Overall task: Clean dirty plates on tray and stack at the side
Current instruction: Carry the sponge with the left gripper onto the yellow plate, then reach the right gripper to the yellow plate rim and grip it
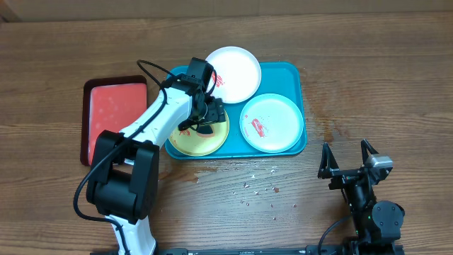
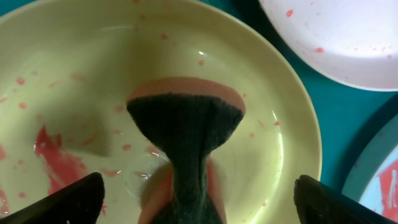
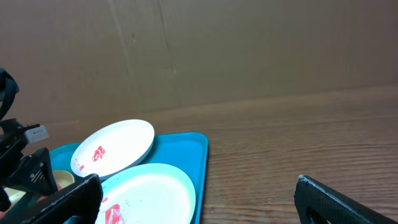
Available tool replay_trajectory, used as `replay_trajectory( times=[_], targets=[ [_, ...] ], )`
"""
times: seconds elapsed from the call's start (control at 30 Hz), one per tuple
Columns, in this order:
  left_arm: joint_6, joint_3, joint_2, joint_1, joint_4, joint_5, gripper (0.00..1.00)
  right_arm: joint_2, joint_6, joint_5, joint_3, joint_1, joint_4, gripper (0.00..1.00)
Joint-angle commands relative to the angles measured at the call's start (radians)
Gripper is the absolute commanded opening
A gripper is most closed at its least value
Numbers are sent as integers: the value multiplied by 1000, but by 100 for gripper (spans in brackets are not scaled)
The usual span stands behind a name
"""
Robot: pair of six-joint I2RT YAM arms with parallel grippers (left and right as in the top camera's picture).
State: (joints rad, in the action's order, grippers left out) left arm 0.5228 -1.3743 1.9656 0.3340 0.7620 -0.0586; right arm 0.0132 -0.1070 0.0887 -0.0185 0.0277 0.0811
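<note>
The yellow-green plate [image 1: 195, 142] lies at the front left of the teal-blue tray [image 1: 297, 78], smeared with red sauce. My left gripper [image 1: 209, 117] hangs over it. In the left wrist view its fingers [image 2: 199, 199] stand wide apart on either side of a pinched sponge [image 2: 186, 118], dark green with an orange face, resting on that plate [image 2: 93, 62]. The fingers do not touch it. The white plate [image 1: 237, 71] sits at the tray's back and the pale teal plate [image 1: 272, 122] at its right. Both carry red smears. My right gripper [image 1: 347, 152] is open and empty.
A smaller dark-rimmed red tray [image 1: 117, 106] lies left of the blue tray. Small crumbs and red specks [image 1: 258, 188] dot the wood in front of the tray. The right wrist view shows the tray's right rim [image 3: 186, 146] and a brown wall behind.
</note>
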Motion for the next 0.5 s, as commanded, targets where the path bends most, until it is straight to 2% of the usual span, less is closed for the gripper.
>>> replay_trajectory(
  times=[0.0,0.1,0.27,0.47],
  targets=[
    [-25,-32,-5,-16,40,13,98,-6,3,-10,10,5,-5,100],
    [-30,-140,-10,-45,162,14,99,-6,3,-10,10,5,-5,100],
    [-41,-420,-42,-130,410,13,99,-6,3,-10,10,5,-5,100],
    [-44,-564,-105,-244,464,14,100,-6,6,-70,10,5,-48,100]
  ],
)
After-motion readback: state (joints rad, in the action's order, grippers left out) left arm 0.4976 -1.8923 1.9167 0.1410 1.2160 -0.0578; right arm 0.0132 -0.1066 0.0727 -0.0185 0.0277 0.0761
